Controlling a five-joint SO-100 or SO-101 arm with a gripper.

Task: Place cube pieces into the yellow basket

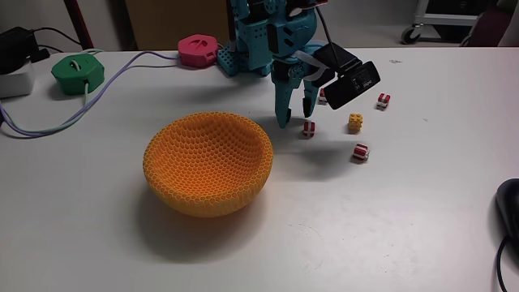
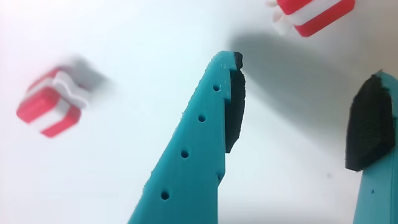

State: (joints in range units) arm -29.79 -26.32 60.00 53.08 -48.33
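Note:
The yellow basket [image 1: 207, 162], a round honeycomb-mesh bowl, stands mid-table, and no cube shows inside it. To its right lie the cube pieces: a red-and-white one [image 1: 309, 128] by my fingertips, a yellow-orange one [image 1: 355, 122], and three more red-and-white ones [image 1: 361, 152] [image 1: 383, 101]. My teal gripper [image 1: 294, 120] points down just right of the basket's rim. In the wrist view the gripper [image 2: 305, 71] is open with nothing between its black pads [image 2: 235, 106]. A blurred red-and-white cube [image 2: 50, 102] lies to the left, and another cube [image 2: 311, 12] lies just past the fingertips.
A green puck [image 1: 79, 73] and a pink puck [image 1: 199, 50] sit at the back left, with cables running to a white box [image 1: 12, 77]. A black mouse [image 1: 509, 207] lies at the right edge. The arm's base [image 1: 259, 40] stands at the back.

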